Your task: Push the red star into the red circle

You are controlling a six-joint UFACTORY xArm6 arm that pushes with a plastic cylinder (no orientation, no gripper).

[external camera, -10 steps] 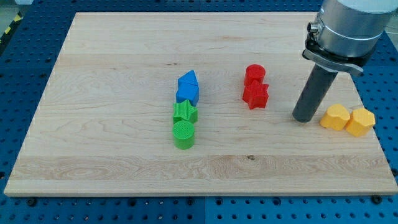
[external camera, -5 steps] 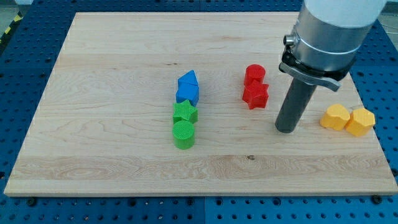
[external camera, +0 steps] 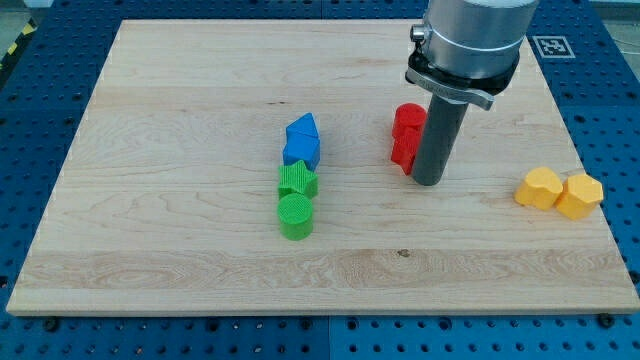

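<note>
Contact looks made already; you can see the red star (external camera: pixel 403 152) touching the red circle (external camera: pixel 407 118) just above it on the table (external camera: pixel 180 90), my tip (external camera: pixel 427 182) hard against the star's right side; no hand fitted; little remains.

Tip: my tip (external camera: pixel 428 182) sits at the red star's (external camera: pixel 403 153) right edge; you see the rod covering part of it.
Red circle (external camera: pixel 406 118): touching the star, just above.
Blue blocks (external camera: pixel 302 141): stacked above green star (external camera: pixel 296 180) and green circle (external camera: pixel 295 215).
Yellow blocks (external camera: pixel 560 192): right edge.
</note>
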